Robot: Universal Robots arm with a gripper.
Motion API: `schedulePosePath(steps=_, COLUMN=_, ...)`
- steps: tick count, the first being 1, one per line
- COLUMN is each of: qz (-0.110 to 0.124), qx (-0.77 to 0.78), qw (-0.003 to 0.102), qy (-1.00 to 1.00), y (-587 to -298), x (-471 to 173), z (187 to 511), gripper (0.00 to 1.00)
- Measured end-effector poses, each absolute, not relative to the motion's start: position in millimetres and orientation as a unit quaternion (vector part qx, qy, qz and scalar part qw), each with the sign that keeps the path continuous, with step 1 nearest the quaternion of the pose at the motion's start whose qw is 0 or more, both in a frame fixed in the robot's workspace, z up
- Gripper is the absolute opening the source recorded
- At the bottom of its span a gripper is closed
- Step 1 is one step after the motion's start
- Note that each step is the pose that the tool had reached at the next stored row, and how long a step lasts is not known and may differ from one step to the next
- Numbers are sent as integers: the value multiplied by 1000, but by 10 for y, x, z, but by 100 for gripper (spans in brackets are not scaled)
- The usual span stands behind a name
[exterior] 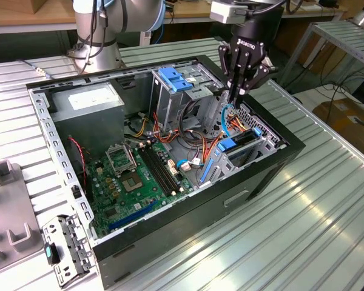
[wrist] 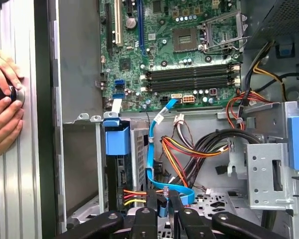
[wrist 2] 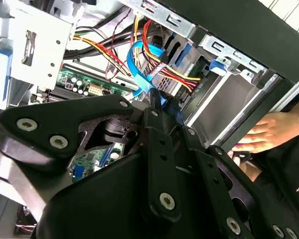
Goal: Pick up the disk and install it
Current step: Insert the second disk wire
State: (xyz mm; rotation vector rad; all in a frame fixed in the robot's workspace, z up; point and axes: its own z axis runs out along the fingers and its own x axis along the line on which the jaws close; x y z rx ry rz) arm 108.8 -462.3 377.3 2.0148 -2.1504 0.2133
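The black gripper (exterior: 235, 99) reaches into the open black computer case (exterior: 242, 182), its fingers pinched on a flat blue data cable (wrist: 150, 149). The silver-grey disk with blue side rails (exterior: 233, 145) sits in its bay, mostly hidden. A person's hand (wrist: 2, 99) is cut off at the edge.

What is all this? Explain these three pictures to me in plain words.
It is a robot arm with a black gripper, working inside an open computer case that lies on a ribbed metal table. The exterior view looks on from outside. Both wrist views come from cameras riding on the arm, looking past the gripper. Inside the case are the green motherboard and bundled wires. The gripper appears to pinch a flat blue cable. A person's hand rests on the table beside the case.
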Motion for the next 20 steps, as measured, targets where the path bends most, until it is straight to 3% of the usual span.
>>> schedulePosePath(steps=6, qz=76, qx=658, qw=102, qy=-742, y=-4624, x=1105, z=3729, gripper=24)
schedulePosePath(steps=8, qz=79, qx=655, qw=105, qy=-744, y=-4624, x=1120, z=3714, gripper=16)
schedulePosePath(steps=12, qz=96, qx=651, qw=120, qy=-743, y=-4623, x=1121, z=3688, gripper=16)
schedulePosePath(steps=16, qz=101, qx=650, qw=125, qy=-743, y=-4624, x=1122, z=3638, gripper=16)
schedulePosePath(steps=17, qz=101, qx=650, qw=125, qy=-743, y=-4624, x=1123, z=3621, gripper=17)
schedulePosePath(steps=19, qz=101, qx=650, qw=125, qy=-743, y=-4623, x=1123, z=3595, gripper=30)
schedulePosePath(steps=20, qz=102, qx=650, qw=125, qy=-743, y=-4623, x=1123, z=3588, gripper=30)
